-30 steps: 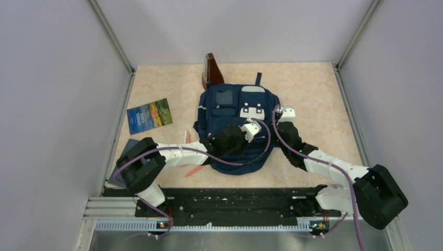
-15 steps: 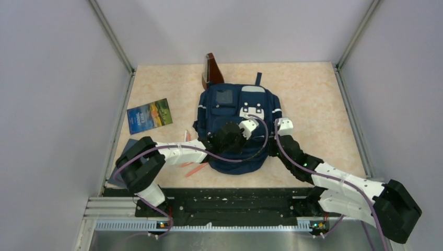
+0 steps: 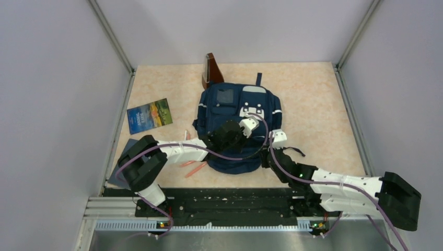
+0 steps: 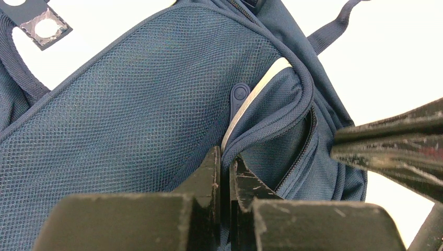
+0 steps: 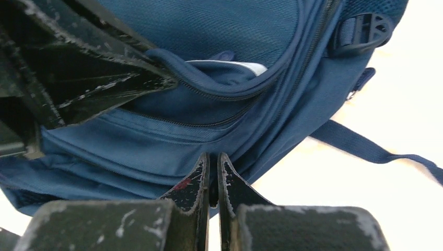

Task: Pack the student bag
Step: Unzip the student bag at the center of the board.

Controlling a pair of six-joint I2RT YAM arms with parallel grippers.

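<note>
Navy mesh and smooth woven nylon fill both wrist views: the student bag [image 3: 236,121] lies flat in the middle of the peach tabletop [image 3: 318,99], its pale grey patches facing up. Its panel is a fine, springy net, edged by a rounded piped rim with a thin light stripe [image 4: 257,94] and a flat rubbery zip tab [image 4: 239,96] beside it.

My left gripper [image 4: 225,163] is clenched on that rim. The fold of cloth with the stripe runs straight in between my two scuffed black fingers, over the near right part of the bag.

My right gripper [image 5: 212,163] is pressed closed as well, its tips against the bag's lower side seam. I cannot tell whether any cloth is caught between them. A black plastic buckle [image 5: 364,29] and a flat webbing strap [image 5: 368,148] trail off beside it.

My two grippers sit just beside each other, so each blocks part of the other's view.

Well apart to the left lies a book [image 3: 150,115] with a landscape cover. A brown upright object [image 3: 211,71] touches the bag's far corner, and pink pens [image 3: 195,168] lie near my left forearm.
</note>
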